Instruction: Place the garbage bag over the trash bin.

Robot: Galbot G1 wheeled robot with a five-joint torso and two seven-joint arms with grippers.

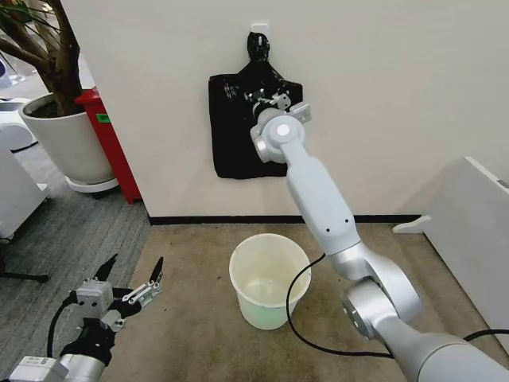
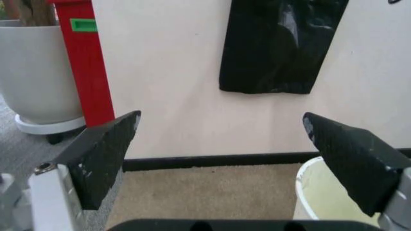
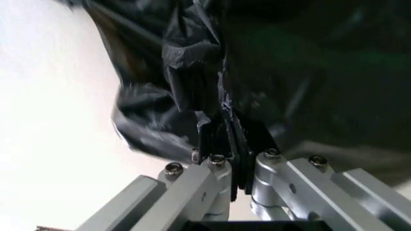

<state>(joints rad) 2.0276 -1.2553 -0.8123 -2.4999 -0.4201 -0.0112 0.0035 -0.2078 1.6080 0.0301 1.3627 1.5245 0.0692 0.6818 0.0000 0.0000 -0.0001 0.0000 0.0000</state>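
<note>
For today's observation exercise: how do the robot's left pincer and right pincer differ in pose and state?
The left pincer sits low beside the small round cream-white plastic trash bin, fingers spread open and empty. The right pincer is raised to the wall, shut on the crinkly glossy black plastic garbage bag hanging there. Both have dark finger pads on metal links.

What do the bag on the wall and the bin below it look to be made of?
Garbage bag: thin black plastic film, apparently; glossy, with crinkles and folds where the right gripper pinches it. Trash bin: likely moulded plastic, cream-white, smooth, with a rolled rim and a faint greenish tint low inside.
</note>
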